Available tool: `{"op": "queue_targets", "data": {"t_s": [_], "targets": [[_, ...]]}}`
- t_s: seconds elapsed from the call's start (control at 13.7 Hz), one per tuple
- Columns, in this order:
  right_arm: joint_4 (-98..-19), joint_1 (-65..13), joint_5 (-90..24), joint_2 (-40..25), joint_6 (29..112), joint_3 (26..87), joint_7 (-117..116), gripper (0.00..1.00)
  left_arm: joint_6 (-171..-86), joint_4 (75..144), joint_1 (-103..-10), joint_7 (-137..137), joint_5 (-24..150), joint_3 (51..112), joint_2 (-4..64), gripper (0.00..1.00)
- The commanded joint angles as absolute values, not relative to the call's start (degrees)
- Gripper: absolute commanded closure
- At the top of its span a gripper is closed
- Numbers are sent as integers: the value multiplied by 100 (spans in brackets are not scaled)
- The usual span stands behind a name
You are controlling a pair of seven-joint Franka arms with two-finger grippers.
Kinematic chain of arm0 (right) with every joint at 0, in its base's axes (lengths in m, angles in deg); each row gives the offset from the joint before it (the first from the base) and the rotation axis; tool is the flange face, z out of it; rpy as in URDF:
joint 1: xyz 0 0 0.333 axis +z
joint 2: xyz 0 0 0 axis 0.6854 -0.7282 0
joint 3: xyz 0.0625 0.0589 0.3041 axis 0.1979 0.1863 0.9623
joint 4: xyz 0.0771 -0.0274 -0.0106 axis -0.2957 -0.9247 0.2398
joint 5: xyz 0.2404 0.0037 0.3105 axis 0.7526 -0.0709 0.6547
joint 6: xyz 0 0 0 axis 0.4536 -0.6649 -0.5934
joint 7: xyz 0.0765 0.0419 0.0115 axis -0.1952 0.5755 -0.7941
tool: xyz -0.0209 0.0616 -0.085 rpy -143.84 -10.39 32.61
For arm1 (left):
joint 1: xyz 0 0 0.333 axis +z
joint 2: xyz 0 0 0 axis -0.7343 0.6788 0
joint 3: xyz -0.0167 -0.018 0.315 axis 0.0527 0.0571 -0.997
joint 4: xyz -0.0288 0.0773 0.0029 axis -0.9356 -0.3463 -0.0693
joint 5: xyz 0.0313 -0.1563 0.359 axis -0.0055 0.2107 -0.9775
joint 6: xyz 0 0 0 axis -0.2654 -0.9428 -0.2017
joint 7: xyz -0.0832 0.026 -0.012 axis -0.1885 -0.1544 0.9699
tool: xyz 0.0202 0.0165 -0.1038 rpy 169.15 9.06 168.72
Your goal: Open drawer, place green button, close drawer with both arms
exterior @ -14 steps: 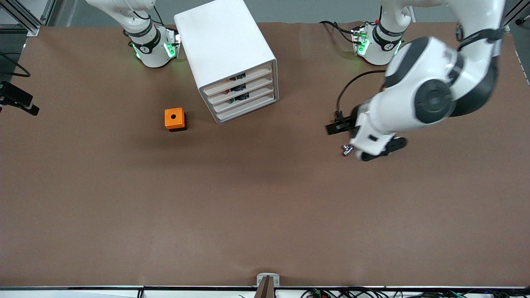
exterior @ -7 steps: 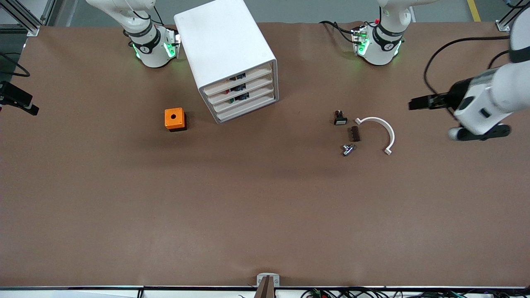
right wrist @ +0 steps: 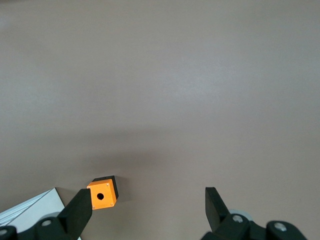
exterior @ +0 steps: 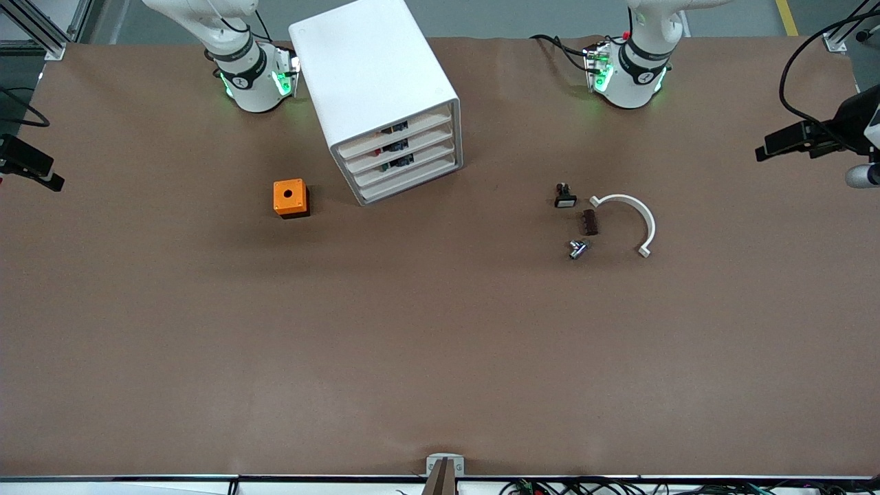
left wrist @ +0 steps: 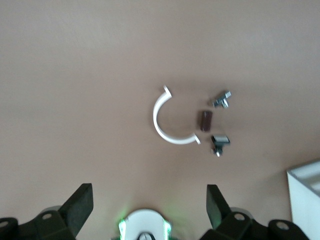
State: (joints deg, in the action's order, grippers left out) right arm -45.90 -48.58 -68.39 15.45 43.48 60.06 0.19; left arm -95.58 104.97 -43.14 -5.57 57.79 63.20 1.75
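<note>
Drawer [exterior: 412, 165] shut, third down in the cabinet [exterior: 371, 75] at 12 o'clock on the desk [exterior: 440, 344]; no green button loose on the desk; green speck inside the drawer front, likely the button [exterior: 382, 165].

Left pincer [left wrist: 150, 200] wide, empty, high over the desk's 3 o'clock end; right pincer [right wrist: 148, 202] wide, empty, high over the 9 o'clock end.

Judgement: opening step pending, or all done; next, confirm the button's location.

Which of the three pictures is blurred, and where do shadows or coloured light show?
Left wrist view: soft, the white curved clip and small parts smeared. Front view: sharp, green light glowing on both arm bases. Right wrist view: a broad dim shadow above the orange box.
</note>
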Motion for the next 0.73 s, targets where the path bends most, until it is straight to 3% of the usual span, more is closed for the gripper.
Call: {"op": "queue_targets", "data": {"t_s": [0.0,0.66], "targets": [[-4523,-4951,-6767,1586,4267,6069,5,0,-9870,10547,-4452,-613,5394,6339,164,0],[-4523,-4907,-6767,1586,4267,6113,22,0,-9923,10274,-4470,-525,5463,6532,235,0]]}}
